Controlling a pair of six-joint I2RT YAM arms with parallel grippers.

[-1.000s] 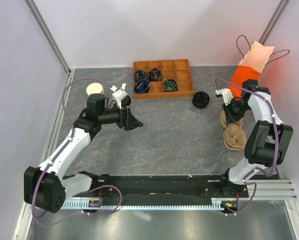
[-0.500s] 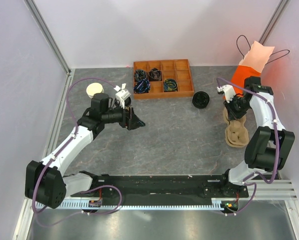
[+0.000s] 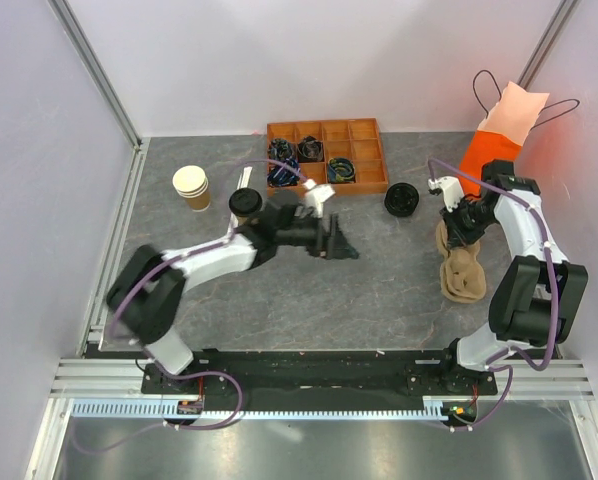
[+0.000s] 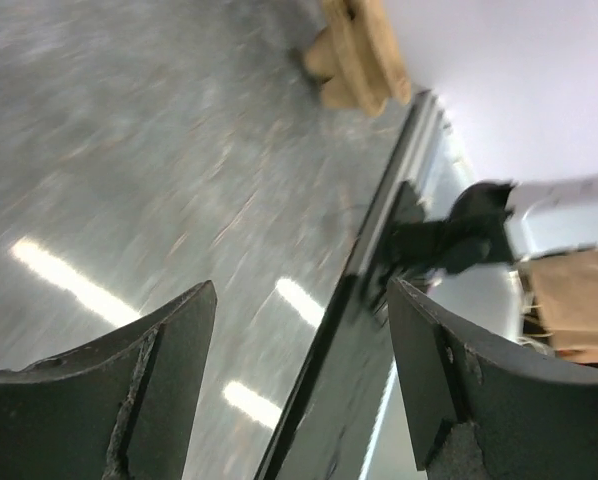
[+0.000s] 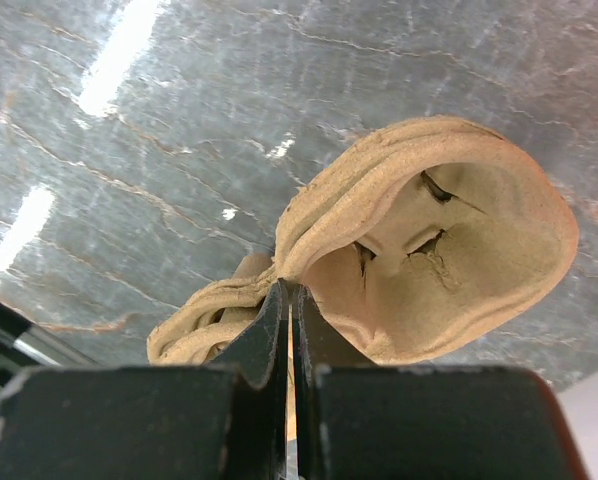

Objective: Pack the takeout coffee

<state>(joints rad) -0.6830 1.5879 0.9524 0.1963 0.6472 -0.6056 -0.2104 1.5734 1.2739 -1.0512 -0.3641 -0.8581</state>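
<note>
Left gripper spread wide, holding nothing, over grey table, small tan paper cup with round black lid upright at its 10 o'clock in top view, right gripper clenched on rim of tan moulded-pulp cup carrier

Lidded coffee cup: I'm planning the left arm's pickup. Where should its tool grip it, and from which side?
Probably the tan paper wall just below the black lid, jaws level, coming from the near side. The lidded coffee cup stands upright, so its round wall offers opposite faces, while the lid might pop off. The stack of lidless cups stands to its left.
</note>
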